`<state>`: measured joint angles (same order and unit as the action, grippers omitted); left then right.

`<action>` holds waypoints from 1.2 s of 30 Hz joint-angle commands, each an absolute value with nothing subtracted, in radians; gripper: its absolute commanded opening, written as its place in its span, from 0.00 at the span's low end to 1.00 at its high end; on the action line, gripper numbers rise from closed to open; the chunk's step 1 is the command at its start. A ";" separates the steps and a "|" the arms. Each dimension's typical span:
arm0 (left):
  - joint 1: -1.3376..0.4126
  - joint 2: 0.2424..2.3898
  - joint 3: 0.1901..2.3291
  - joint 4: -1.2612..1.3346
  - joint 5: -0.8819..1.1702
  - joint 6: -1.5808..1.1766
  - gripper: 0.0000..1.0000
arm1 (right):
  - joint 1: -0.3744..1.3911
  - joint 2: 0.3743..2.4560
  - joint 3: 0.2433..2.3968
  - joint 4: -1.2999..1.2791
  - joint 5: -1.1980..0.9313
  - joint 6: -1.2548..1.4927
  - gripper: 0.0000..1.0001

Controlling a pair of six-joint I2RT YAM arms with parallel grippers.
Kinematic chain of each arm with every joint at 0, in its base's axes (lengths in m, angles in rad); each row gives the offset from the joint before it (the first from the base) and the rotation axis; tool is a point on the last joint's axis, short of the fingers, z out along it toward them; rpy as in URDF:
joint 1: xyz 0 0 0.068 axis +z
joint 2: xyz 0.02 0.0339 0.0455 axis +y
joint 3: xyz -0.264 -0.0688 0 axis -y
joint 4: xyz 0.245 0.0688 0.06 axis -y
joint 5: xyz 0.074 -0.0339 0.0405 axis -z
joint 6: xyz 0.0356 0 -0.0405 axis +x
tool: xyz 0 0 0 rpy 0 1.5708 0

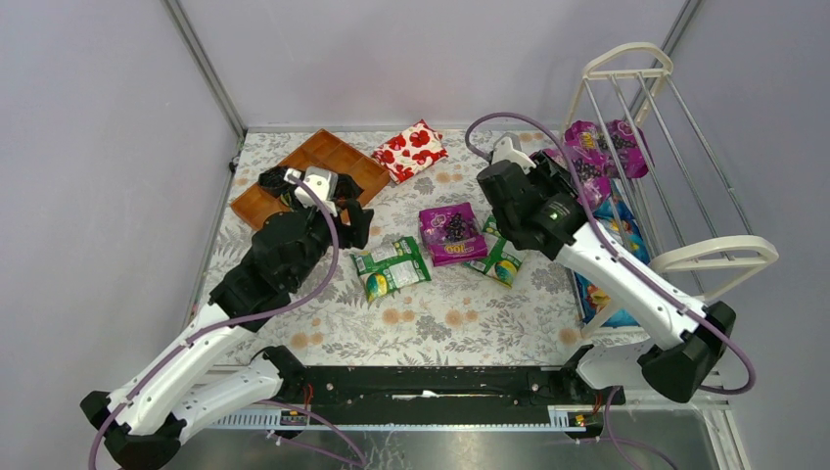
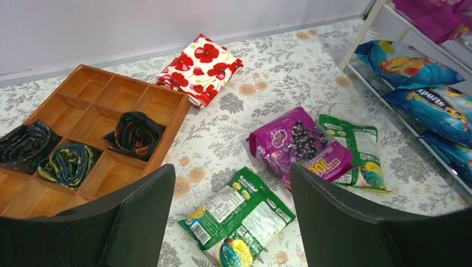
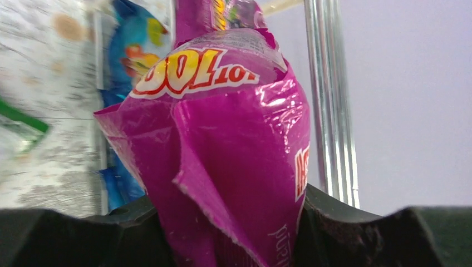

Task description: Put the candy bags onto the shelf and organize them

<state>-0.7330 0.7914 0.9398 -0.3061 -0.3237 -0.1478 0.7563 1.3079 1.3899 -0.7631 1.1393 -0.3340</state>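
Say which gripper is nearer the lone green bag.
Left. The left gripper hovers beside the green bag; the right gripper is away at the shelf, clamping a purple bag.

A robot test cell in a lab: plain lilac panel walls (image 1: pixel 98 147) on metal posts (image 1: pixel 201 64) enclose a flower-clothed desk (image 1: pixel 440 328), with two robot arms (image 1: pixel 626 279) bolted to a black rail (image 1: pixel 421 387).

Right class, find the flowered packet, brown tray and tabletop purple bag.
flowered packet (image 2: pixel 199 68): left wrist view, its middle.
brown tray (image 2: pixel 123 93): left wrist view, bare compartment.
tabletop purple bag (image 1: pixel 451 233): top external view, centre.
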 commanded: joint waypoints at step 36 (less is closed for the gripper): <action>-0.995 0.740 0.855 -0.184 -0.499 -0.103 0.83 | 0.386 1.348 1.253 -0.673 1.275 -0.450 0.39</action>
